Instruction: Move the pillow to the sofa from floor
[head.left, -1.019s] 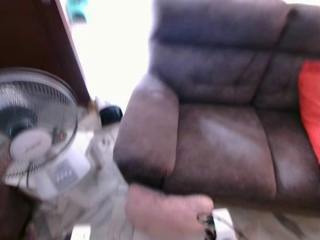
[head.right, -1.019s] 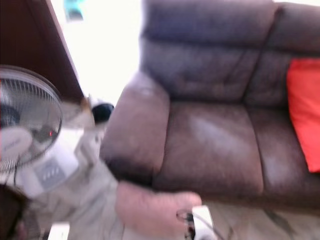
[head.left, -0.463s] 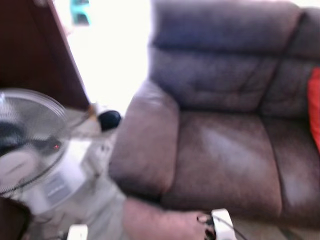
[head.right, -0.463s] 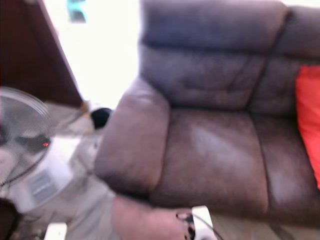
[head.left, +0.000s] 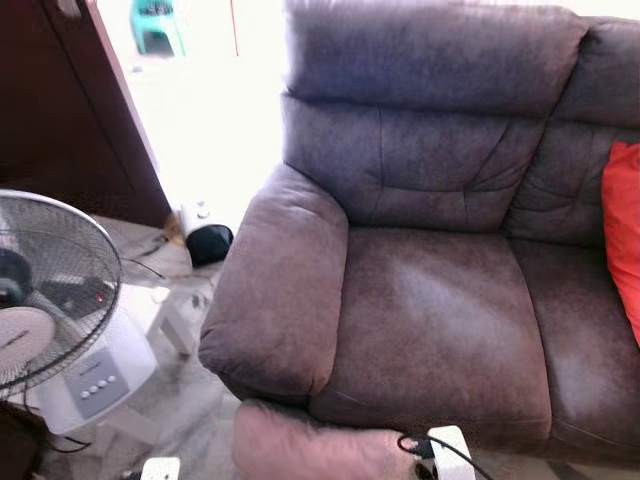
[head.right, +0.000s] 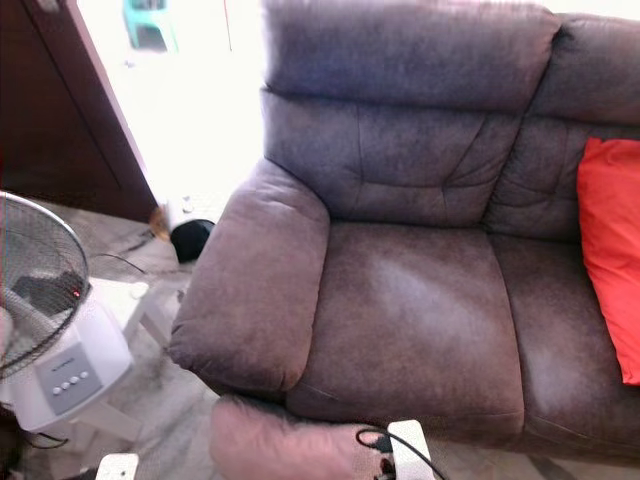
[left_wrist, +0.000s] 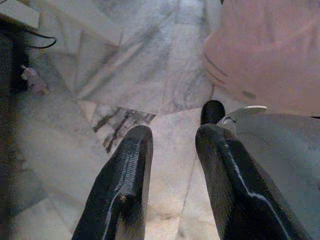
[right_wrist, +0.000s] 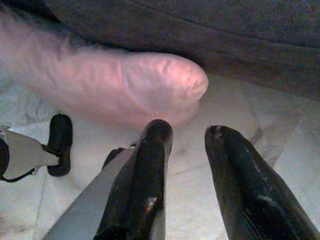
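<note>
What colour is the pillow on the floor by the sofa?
Pale pink; the pillow shows best in the right wrist view.

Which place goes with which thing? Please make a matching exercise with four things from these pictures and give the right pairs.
Things:
1. pink pillow
2. red cushion
3. fan
4. sofa

Places:
A. on the sofa seat, at the robot's right
B. on the floor, left of the sofa's armrest
C. on the floor, against the sofa's front
D. straight ahead of the robot

Pairs: 1-C, 2-A, 3-B, 4-D
</note>
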